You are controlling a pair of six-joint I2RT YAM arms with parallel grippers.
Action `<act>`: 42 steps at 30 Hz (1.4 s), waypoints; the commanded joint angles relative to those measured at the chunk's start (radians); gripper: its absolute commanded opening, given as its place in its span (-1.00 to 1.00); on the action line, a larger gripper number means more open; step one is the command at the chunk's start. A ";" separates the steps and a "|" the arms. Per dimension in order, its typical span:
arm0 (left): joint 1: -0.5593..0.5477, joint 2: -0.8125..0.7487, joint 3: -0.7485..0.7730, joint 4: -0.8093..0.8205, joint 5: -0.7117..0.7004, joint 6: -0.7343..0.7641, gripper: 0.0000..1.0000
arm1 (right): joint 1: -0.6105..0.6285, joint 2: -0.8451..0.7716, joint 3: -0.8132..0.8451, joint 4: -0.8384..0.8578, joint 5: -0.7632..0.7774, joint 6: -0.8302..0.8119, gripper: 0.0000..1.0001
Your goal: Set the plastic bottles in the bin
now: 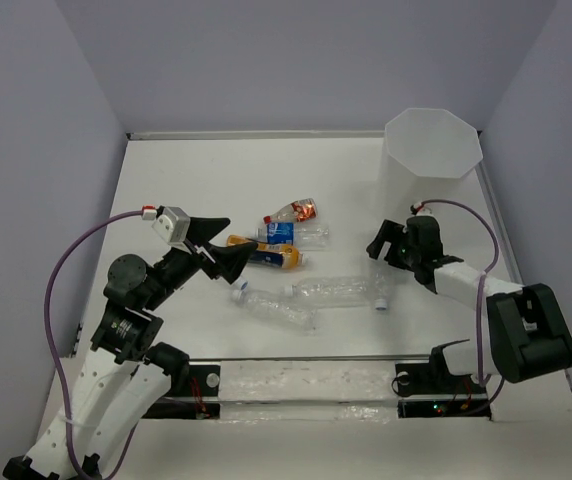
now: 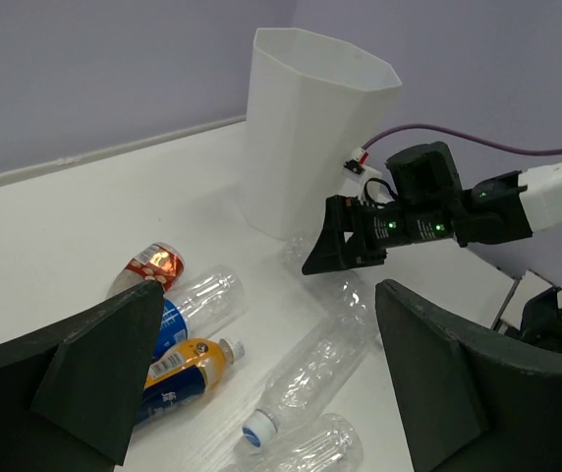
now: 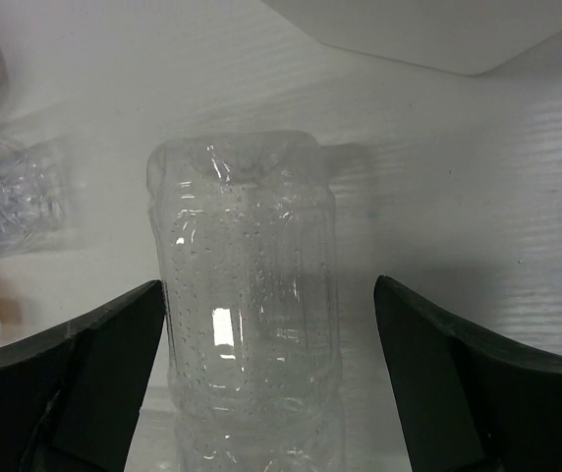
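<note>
Clear crinkly plastic is seen between the wide-open jaws of the right gripper (image 3: 266, 295): an unlabelled bottle (image 3: 247, 324) lying flat on the white table (image 1: 186, 180), near the tall white bin (image 1: 413, 185). Nothing is gripped yet. If it is squeezed too hard, the thin bottle could be squashed and popped out sideways. If it is bumped, it could be rolled away. The left gripper (image 1: 226, 243) is open too, over the orange-labelled bottle (image 1: 266, 256).

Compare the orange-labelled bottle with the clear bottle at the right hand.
The orange-labelled bottle carries a colourful label; the clear bottle is bare. The orange-labelled bottle lies by the left hand, the clear bottle below the open right hand. Both lie on the table, outside the bin.
</note>
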 commanded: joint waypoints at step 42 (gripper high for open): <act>0.009 -0.050 0.052 0.003 -0.047 -0.013 0.98 | 0.046 0.053 0.995 0.315 0.620 -0.656 -0.18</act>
